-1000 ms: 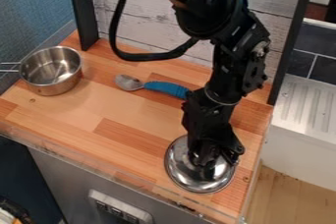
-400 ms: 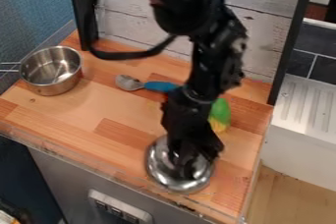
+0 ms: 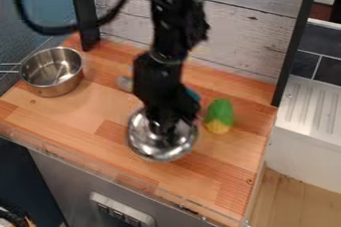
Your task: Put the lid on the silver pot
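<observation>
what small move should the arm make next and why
Probably carry the lid a bit further toward the pot, keeping it high enough to clear the rim. The pincer is at the lid, over the middle of the counter, while the pot sits uncovered at the far left.

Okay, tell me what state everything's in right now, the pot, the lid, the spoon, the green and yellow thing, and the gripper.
Pot: upright, uncovered.
Lid: off the pot, in the gripper.
Spoon: lying down, partly hidden by the arm.
Green and yellow thing: on the counter.
Gripper: holding the lid from above.
</observation>
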### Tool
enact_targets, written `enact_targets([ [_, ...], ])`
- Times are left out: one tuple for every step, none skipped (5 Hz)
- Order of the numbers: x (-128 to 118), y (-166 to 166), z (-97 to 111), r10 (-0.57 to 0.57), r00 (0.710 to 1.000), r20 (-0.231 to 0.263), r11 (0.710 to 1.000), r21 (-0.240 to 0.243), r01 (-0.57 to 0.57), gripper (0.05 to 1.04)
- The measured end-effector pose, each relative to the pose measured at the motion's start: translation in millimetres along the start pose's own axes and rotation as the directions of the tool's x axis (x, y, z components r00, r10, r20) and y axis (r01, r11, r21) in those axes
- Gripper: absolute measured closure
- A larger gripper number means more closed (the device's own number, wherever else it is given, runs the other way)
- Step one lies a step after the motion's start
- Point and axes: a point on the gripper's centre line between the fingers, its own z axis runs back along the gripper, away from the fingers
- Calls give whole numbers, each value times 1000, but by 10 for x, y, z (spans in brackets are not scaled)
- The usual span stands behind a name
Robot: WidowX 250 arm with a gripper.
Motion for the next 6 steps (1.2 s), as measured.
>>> enact_targets([
  [106,-344,-12,104,994,16,995,-12,-104,805],
  [100,-793,-32,225,974,27,973,-63,-223,805],
  [102,-1305,-74,357,933,51,931,-102,-351,805],
  [154,-1689,-107,476,877,65,877,-116,-467,805],
  [287,-2037,-138,582,809,84,811,-119,-572,805],
  [329,-2178,-182,619,778,106,784,-127,-607,805],
])
